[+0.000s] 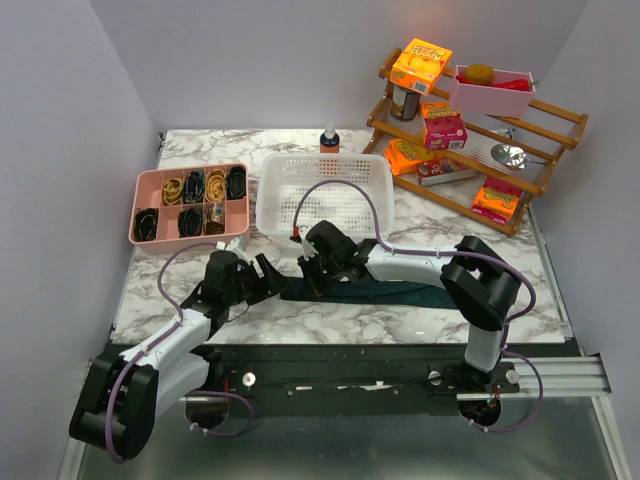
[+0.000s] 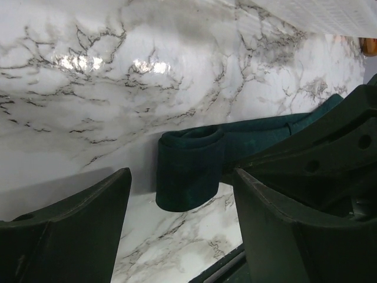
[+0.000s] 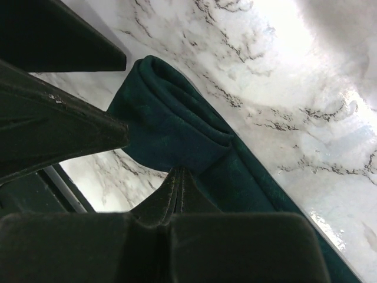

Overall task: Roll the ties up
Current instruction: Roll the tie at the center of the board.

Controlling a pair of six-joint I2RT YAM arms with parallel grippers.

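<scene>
- Biggest risk imo: the rolled end (image 2: 188,171) of the tie (image 1: 370,293) was only a turn or so deep and looked loose. If either claw slipped off, it'd probably have sprung flat again.
- The roll could also have gone crooked if one edge got pushed harder than the other, because nothing was guiding the sides.
- The tie lay flat along the near edge of the table (image 1: 420,225). Its rolled end was on the left between the two arms, and the rest ran off to the right.
- The left claw (image 2: 181,177) was wide open, with a finger on either side of the roll and not touching it as far as I could see.
- The right claw (image 3: 178,172) was closed, with its tip planted on the flat strip right behind the roll. I couldn't tell if it had fabric nipped or was just pressing down.
</scene>
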